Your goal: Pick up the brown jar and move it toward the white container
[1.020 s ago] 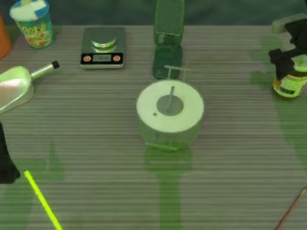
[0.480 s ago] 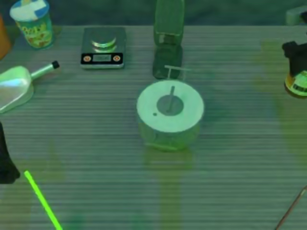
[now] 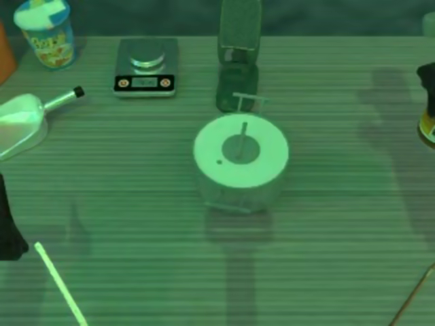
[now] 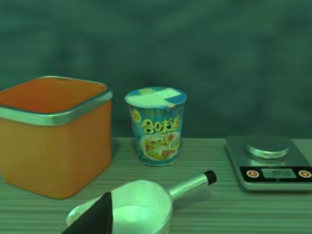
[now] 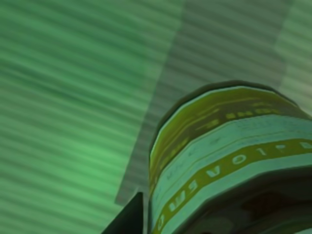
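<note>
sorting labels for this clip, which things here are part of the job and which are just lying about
Part of the job:
jar, at the top view's right edge, under the right tool
white container, mid-table

Lying about:
scale
printed cup
scoop
orange bin
dark stand
left tool, parked at the left edge

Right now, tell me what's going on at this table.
The right hand is at the table's far right edge with the brown jar, partly out of the top view. The right wrist view shows the jar's label close up above the table. The white container sits mid-table, well to the jar's left. The left arm is parked at the left edge, near the scoop.
</note>
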`<state>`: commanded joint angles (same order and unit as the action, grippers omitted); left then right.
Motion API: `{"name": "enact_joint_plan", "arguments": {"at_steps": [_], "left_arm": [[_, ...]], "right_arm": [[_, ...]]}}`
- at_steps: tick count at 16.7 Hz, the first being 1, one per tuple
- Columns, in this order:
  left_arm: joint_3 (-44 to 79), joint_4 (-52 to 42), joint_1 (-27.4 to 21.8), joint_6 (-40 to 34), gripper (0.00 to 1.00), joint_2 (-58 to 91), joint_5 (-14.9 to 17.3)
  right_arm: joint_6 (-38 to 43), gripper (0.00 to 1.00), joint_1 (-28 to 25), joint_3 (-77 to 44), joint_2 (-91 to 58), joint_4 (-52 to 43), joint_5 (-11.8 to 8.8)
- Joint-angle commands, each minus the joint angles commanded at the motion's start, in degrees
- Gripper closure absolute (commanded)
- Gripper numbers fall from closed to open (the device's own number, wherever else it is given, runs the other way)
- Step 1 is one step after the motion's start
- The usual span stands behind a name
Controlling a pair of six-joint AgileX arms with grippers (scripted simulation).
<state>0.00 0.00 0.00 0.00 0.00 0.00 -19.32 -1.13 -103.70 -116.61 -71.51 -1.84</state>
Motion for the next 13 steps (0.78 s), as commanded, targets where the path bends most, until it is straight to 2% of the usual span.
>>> {"name": "enact_joint_plan", "arguments": {"at_steps": [3, 6, 13], "left_arm": [[0.00, 0.00, 0.00, 0.00, 0.00, 0.00, 0.00], [0.00, 0.00, 0.00, 0.00, 0.00, 0.00, 0.00], [0.00, 0.00, 0.00, 0.00, 0.00, 0.00, 0.00]], "right_arm": [[0.24, 1.00, 0.25, -0.21, -0.22, 0.11, -0.01], [4.07, 1.00, -1.83, -0.08, -1.20, 0.99, 0.38], [28.62, 1.00, -11.46, 2.31, -4.27, 6.24, 2.61]]}}
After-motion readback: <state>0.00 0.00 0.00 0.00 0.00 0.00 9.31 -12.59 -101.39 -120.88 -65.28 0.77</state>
